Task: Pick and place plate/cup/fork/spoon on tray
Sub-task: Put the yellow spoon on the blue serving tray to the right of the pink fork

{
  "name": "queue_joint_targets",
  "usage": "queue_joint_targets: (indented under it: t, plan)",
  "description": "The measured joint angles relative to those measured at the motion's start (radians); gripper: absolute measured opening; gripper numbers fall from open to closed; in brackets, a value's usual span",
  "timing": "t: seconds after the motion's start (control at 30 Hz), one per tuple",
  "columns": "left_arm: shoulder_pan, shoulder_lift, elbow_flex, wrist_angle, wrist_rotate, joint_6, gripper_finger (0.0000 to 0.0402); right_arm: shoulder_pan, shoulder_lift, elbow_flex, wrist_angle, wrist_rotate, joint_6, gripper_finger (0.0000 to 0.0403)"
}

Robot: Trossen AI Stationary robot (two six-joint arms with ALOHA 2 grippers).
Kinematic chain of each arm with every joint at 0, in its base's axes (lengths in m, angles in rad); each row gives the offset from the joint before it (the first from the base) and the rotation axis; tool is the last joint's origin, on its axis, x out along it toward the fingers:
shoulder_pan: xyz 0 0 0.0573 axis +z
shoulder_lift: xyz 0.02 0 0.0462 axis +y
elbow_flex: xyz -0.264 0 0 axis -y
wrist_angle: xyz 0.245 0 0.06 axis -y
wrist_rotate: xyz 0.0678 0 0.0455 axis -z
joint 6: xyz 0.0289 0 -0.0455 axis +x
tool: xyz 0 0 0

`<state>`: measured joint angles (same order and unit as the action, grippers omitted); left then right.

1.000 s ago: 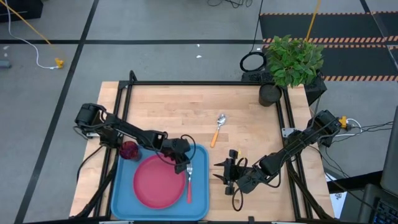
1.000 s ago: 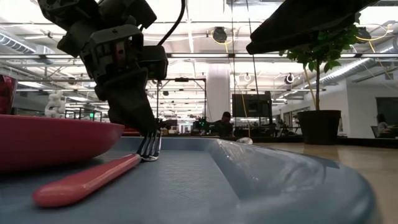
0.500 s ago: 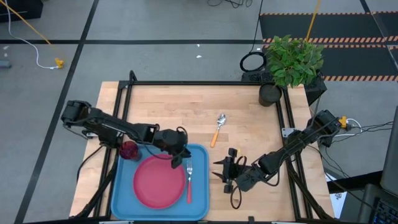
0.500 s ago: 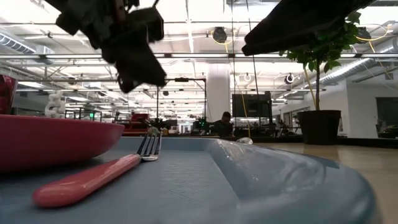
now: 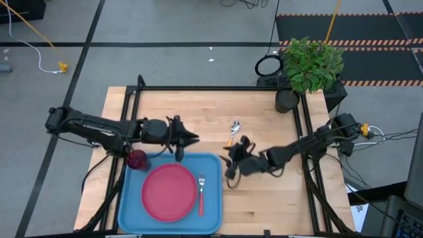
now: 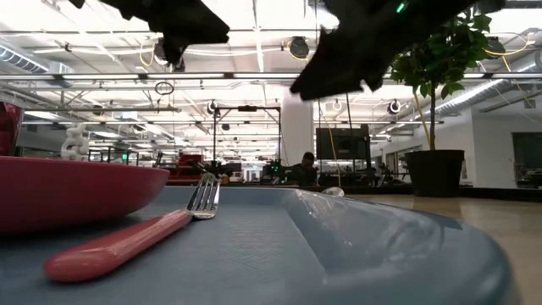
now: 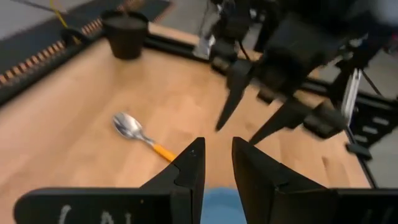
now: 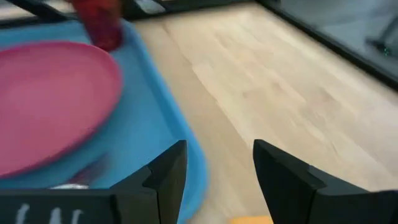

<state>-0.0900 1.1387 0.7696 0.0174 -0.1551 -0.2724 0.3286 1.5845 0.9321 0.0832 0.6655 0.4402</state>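
From above I see the spoon [image 5: 232,133] on open bench [image 5: 198,112], bare wood on its far side. The right claw [image 5: 229,161], fingers apart, hangs just beside its handle end, btwn it and the tray [image 5: 213,198] corner. The left claw [image 5: 192,138], fingers a little apart, sits near the tray's far rim, a clear strip btwn it and the spoon. The plant pot [image 5: 287,100] stands well apart in the far right corner.

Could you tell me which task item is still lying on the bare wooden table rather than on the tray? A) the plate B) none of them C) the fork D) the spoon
D: the spoon lies on the wood beyond the tray, which holds the plate and the fork.
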Motion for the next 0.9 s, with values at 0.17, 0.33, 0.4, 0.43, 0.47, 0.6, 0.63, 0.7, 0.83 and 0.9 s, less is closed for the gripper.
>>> queue_joint_targets:
  t: [0.17,0.33,0.4,0.43,0.47,0.6,0.63,0.7,0.83,0.9]
  plan:
    - [0.042,-0.065,0.000,0.002,0.000,0.033,0.0081,-0.137,0.000,0.000,-0.100,-0.077,0.190,0.0176]
    - [0.078,-0.121,0.000,-0.001,0.002,0.090,0.0081,-0.202,0.000,0.000,-0.152,-0.089,0.295,0.0181]
    - [0.097,-0.130,0.000,0.005,0.002,0.096,0.0081,-0.217,0.000,0.000,-0.180,-0.091,0.308,0.0187]
    - [0.106,-0.134,0.001,0.005,0.002,0.094,0.0081,-0.224,0.000,0.000,-0.187,-0.092,0.316,0.0191]
    - [0.115,-0.136,0.001,-0.002,0.002,0.091,0.0081,-0.231,0.000,-0.002,-0.192,-0.092,0.332,0.0194]
    - [0.129,-0.131,0.000,-0.001,0.001,0.087,0.0081,-0.251,0.020,-0.032,-0.192,-0.094,0.420,0.0209]
    - [0.129,-0.129,0.000,-0.004,0.002,0.087,0.0081,-0.251,0.027,-0.041,-0.197,-0.097,0.441,0.0212]
    - [0.129,-0.115,0.000,0.000,0.002,0.087,0.0081,-0.251,0.034,-0.054,-0.196,-0.117,0.478,0.0218]
    - [0.129,-0.092,0.000,0.000,0.003,0.085,0.0081,-0.257,0.035,-0.072,-0.192,-0.119,0.510,0.0224]
    - [0.129,-0.086,0.000,0.001,0.003,0.085,0.0081,-0.266,0.035,-0.081,-0.192,-0.118,0.517,0.0224]
